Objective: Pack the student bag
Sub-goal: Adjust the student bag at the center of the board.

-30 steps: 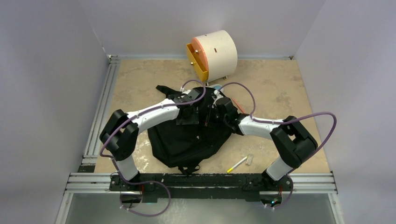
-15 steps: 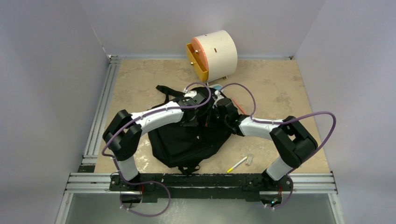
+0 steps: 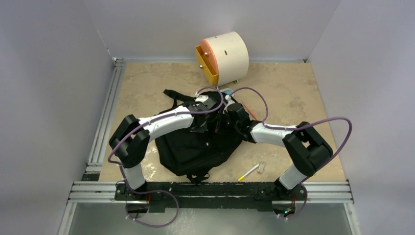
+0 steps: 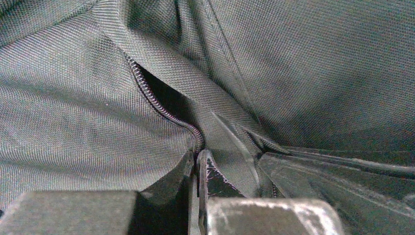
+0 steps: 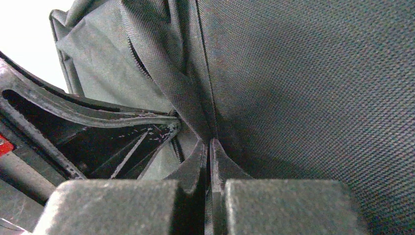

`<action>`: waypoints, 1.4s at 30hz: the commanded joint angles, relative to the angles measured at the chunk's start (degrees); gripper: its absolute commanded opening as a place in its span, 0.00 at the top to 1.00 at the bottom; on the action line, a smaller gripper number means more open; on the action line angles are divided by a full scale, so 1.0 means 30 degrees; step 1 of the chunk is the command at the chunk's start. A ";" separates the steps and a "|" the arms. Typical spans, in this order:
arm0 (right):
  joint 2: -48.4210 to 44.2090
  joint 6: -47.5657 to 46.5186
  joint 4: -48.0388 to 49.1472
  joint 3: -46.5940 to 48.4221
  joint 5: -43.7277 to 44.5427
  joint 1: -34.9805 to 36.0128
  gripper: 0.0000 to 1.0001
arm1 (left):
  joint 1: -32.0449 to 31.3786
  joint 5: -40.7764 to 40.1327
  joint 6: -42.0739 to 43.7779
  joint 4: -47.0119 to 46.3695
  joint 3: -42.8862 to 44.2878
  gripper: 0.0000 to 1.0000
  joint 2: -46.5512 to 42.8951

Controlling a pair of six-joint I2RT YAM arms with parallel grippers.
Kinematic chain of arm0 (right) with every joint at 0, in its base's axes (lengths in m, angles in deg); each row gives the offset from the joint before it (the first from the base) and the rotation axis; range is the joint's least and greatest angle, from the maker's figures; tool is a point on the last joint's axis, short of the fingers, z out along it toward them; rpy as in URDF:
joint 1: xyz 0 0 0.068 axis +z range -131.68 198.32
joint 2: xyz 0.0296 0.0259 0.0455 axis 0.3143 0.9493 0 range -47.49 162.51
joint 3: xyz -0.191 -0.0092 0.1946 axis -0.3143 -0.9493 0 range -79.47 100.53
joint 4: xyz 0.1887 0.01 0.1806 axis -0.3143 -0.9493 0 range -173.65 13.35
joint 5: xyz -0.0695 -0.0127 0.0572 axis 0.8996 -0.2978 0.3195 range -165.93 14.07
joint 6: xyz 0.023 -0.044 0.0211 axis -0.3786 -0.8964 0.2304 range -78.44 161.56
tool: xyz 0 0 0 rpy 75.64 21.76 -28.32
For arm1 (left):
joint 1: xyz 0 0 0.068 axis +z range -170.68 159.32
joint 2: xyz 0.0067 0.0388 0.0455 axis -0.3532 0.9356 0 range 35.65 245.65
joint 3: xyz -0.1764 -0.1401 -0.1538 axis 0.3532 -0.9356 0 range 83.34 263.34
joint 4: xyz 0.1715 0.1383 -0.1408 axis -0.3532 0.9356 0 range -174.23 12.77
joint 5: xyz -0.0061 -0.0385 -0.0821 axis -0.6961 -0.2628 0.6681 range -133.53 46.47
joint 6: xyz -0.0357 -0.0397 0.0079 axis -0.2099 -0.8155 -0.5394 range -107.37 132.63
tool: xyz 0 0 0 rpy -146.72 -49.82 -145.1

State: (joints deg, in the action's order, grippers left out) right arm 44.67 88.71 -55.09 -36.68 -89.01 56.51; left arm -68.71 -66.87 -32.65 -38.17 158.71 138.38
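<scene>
The large soft black fabric backpack (image 3: 193, 149) lies mid-workspace, the left gripper (image 4: 198, 164) and right gripper (image 5: 209, 149) each clamped on cloth by its zipper (image 4: 161, 105) (apparently spreading the mouth), while a thin yellow pen (image 3: 248, 172) lies outside, so packing seems barely begun.

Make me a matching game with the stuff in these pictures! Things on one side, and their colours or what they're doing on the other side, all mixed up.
Things:
1. student bag
2. drawer box
3. pen
4. left gripper

Descriptions:
A. shut, pinching bag fabric
B. cream and round, at the back
C. black and soft, in the middle
D. thin, white with a yellow end, lying loose

Pairs: 1-C, 2-B, 3-D, 4-A
</scene>
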 commanded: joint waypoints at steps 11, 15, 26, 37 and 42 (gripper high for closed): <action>-0.0407 -0.0668 0.0200 -0.0412 0.0114 -0.0167 1.00 | 0.1122 -0.0803 0.0309 0.3261 0.0358 1.00 -0.3799; -0.0755 -0.0986 0.0737 -0.0434 -0.0243 -0.0191 0.99 | 0.1229 -0.0484 0.0385 0.2911 0.0548 1.00 -0.4319; -0.3873 -0.2383 -0.2362 0.1447 0.1910 -0.0191 0.64 | 0.1245 0.0422 0.2402 -0.0323 -0.0494 1.00 -0.6486; -0.6031 -0.2838 -0.9668 0.4129 1.0565 -0.0827 0.23 | 0.1817 0.0336 0.3249 -0.0246 -0.0497 1.00 -0.6968; -0.6655 -0.3341 -1.0215 0.3847 1.0944 -0.2900 0.17 | 0.2307 0.0686 0.3902 -0.0545 -0.0369 1.00 -0.7042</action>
State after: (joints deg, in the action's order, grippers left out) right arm 26.27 80.34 -81.74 -26.65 -61.89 51.99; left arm -63.53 -63.37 -24.15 -36.62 156.92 119.89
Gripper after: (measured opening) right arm 0.821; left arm 0.019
